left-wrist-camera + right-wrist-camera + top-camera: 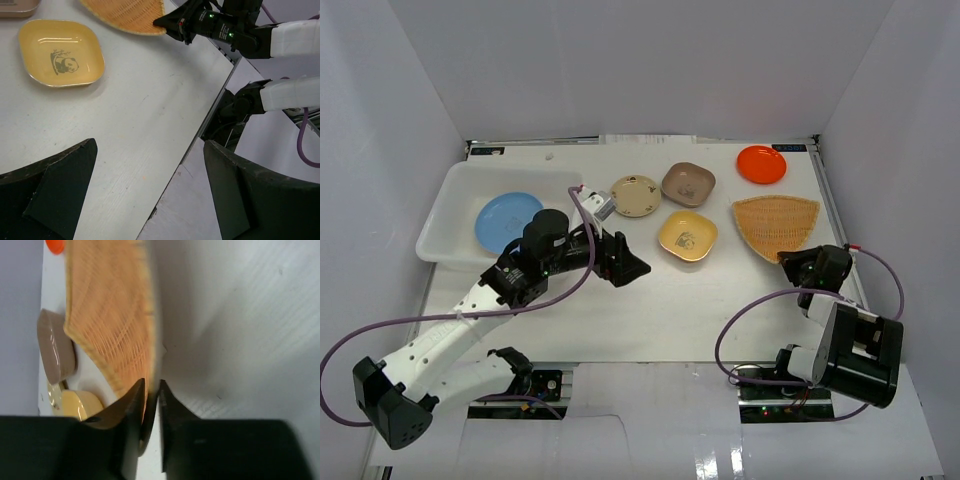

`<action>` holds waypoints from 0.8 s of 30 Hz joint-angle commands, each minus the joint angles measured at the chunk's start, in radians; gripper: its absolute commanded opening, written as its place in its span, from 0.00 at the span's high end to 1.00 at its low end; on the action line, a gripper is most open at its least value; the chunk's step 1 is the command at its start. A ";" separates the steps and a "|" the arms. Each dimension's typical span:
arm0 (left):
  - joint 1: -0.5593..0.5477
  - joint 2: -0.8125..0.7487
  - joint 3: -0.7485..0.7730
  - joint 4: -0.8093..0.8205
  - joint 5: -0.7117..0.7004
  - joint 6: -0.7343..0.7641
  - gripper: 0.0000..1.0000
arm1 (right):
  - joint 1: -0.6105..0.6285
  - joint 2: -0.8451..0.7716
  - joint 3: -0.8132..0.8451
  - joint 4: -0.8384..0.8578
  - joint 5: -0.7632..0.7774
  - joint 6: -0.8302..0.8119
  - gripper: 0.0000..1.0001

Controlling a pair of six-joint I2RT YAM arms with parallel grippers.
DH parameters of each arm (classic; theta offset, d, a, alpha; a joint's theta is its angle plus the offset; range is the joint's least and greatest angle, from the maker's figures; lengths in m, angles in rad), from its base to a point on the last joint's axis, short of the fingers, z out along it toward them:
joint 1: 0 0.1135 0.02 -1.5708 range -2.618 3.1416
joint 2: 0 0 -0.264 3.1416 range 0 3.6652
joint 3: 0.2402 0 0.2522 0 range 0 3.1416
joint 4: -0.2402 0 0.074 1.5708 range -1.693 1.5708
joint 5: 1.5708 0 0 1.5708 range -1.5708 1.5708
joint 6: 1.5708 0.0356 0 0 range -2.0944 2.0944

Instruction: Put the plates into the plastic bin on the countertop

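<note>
We list: a large flat white bench (720, 300), walled by white panels; at its far left, a shallow translucent white plastic bin (460, 195) with one round blue plate (508, 220) lying flat inside it. Outside the bin, on the bench, we count five more: a round cream plate (635, 195) just right of the bin; a rounded-square brown plate (688, 183) beside that one; a rounded-square yellow plate (687, 236) bearing a panda drawing, nearer the arms than those two; a round orange-red plate (761, 164) at the far right; an orange woven fan-shaped plate (775, 222) by the right edge, on the near side of the orange-red one. Left fingers (60, 190): spread wide, nothing between them, over bare bench between the bin and the yellow plate. Right fingers (125, 430): drawn nearly together on the near rim of the woven plate, whose edge runs between the tips; that view is blurred, and we cannot tell whether the plate touches the bench there
</note>
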 commanded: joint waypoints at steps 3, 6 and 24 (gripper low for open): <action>-0.006 -0.090 0.006 0.008 -0.067 0.035 0.02 | -0.006 -0.111 -0.065 0.122 0.025 0.079 0.92; -0.006 -0.110 0.026 0.007 -0.058 0.025 0.02 | -0.005 -0.268 -0.059 0.054 0.076 0.055 0.92; -0.006 -0.246 0.240 0.099 -0.292 0.035 0.02 | 0.971 0.066 0.707 0.033 0.070 -0.163 0.92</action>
